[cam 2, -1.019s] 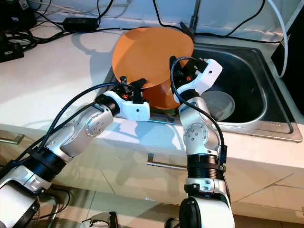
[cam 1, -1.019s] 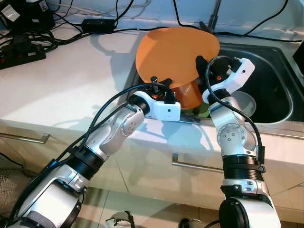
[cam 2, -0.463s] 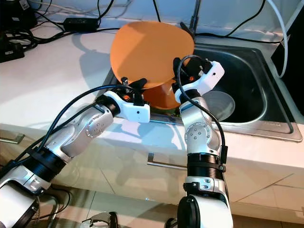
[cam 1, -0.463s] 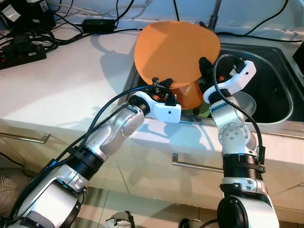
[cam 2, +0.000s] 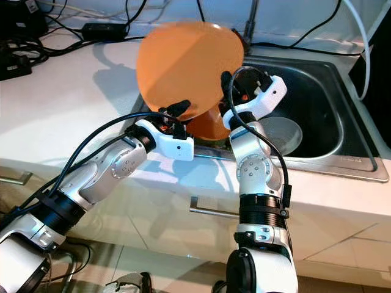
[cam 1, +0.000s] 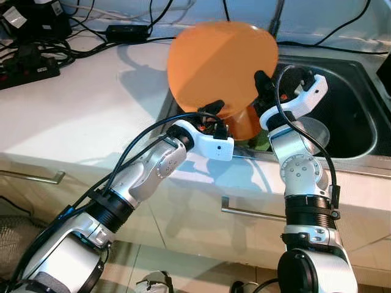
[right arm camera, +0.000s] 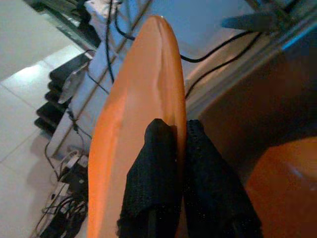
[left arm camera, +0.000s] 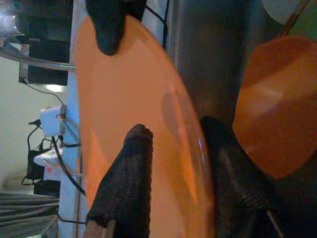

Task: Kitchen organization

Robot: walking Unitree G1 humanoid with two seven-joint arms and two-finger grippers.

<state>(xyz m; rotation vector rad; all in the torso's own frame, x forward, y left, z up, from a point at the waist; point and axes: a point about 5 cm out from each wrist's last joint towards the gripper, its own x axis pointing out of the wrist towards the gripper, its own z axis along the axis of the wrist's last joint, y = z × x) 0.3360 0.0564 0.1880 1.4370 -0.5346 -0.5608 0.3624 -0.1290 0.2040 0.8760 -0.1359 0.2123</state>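
A large orange plate [cam 1: 217, 64] is held tilted on edge above the left side of the sink [cam 1: 351, 85]. My left gripper [cam 1: 214, 110] is open around its lower rim; in the left wrist view the fingers [left arm camera: 130, 178] stand apart on either side of the rim. My right gripper [cam 1: 260, 80] is shut on the plate's right rim, and the right wrist view has its fingers [right arm camera: 154, 163] clamped on the plate's edge [right arm camera: 136, 109]. An orange bowl [cam 1: 245, 124] sits just below the plate, inside the sink.
A clear bowl [cam 1: 315, 130] and something green [cam 1: 261, 140] lie in the sink. The faucet [cam 1: 276, 17] rises behind it. A power strip [cam 1: 27, 72] and cables crowd the back left of the white counter [cam 1: 85, 116]. Drawer handles [cam 1: 247, 213] run below.
The right gripper has turned a little and tilted the orange plate, which is still just above the orange bowl. The plate now leans further over the counter edge.
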